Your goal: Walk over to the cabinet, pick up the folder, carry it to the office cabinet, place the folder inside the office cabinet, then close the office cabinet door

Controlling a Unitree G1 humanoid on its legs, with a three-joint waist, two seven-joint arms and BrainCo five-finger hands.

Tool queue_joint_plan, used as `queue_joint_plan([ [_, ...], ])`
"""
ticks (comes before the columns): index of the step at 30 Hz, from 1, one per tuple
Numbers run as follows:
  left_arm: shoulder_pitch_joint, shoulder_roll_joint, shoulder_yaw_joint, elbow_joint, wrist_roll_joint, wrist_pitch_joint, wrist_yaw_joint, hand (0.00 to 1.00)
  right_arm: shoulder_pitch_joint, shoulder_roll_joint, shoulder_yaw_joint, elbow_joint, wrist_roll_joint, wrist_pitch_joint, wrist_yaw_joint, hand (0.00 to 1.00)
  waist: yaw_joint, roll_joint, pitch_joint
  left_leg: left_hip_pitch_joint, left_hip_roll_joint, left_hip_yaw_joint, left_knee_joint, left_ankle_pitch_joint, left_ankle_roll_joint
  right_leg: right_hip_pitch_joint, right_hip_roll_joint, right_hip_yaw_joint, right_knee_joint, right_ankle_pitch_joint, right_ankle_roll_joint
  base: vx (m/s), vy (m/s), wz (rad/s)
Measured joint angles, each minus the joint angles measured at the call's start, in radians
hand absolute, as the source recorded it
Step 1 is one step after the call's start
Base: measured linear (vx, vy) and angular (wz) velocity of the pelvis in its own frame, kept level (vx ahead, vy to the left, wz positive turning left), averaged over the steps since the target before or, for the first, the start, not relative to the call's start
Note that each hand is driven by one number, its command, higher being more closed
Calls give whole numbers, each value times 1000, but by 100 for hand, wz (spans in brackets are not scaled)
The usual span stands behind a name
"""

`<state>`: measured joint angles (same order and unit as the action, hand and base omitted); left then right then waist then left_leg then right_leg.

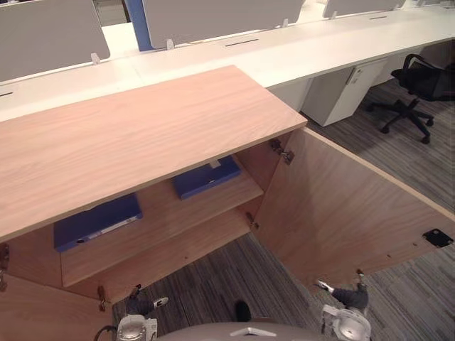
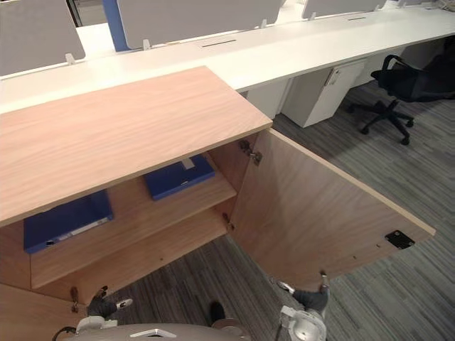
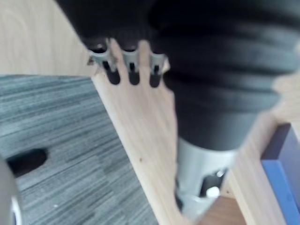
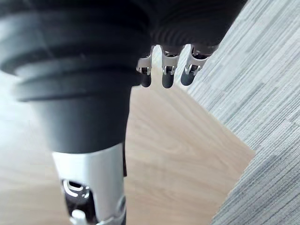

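Observation:
Two blue folders lie flat on the upper shelf of the wooden office cabinet [image 1: 128, 135]: one folder at the left [image 1: 96, 222], the other folder further right [image 1: 206, 176]. Both cabinet doors stand open; the right door [image 1: 341, 213] swings out toward me. My left hand [image 1: 142, 302] hangs low in front of the cabinet's left half, fingers relaxed, holding nothing. In the left wrist view a folder's blue edge [image 3: 286, 173] shows past the hand. My right hand [image 1: 348, 295] hangs low beside the open right door's lower edge, fingers relaxed and empty; its wrist view shows the door's wood panel [image 4: 178, 154].
The left door [image 1: 28, 312] juts out at the lower left. Behind the cabinet runs a long white desk [image 1: 320, 50] with grey dividers. A white drawer unit [image 1: 348, 89] and a black office chair [image 1: 416, 85] stand at the right on grey carpet [image 1: 213, 284].

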<state>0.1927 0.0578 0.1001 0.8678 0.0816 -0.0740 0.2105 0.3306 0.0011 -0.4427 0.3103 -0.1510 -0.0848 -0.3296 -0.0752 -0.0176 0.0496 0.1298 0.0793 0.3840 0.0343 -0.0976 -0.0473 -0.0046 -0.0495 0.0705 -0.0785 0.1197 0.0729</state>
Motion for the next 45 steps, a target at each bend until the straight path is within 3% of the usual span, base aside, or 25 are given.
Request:
queue_joint_plan([
  [11,45,1,7,-32,-1,2,-12,0,-64,-63,-322,-17,285,-12,-62,0,-14,17,-13,7,-2,-19,-10,-15,-8,-3,-14,-27,39,-48,-10,-27,-2,6],
  [18,54,7,3,-32,-2,2,-38,0,-180,-199,-431,132,390,-21,-59,0,-14,34,-23,7,-14,-50,-21,-9,1,-2,-18,-58,52,-62,1,31,2,13],
  [25,54,49,-27,-31,-2,2,-47,0,-276,-362,-413,269,402,-21,-1,0,-14,39,-20,-6,-18,-62,-20,-11,3,-5,-22,-70,51,-67,4,15,-4,6],
  [31,56,50,-37,-31,-2,0,-65,0,-299,-470,-350,364,402,-20,40,0,-24,59,-8,-9,-19,-81,-19,-11,3,-2,-24,-88,52,-76,4,-24,-15,9],
  [45,59,51,-43,-31,-1,-8,-82,0,-315,-553,-233,454,396,-18,96,0,-45,65,-1,-13,-18,-101,-19,-12,3,3,-25,-109,54,-85,5,-3,-6,4],
])
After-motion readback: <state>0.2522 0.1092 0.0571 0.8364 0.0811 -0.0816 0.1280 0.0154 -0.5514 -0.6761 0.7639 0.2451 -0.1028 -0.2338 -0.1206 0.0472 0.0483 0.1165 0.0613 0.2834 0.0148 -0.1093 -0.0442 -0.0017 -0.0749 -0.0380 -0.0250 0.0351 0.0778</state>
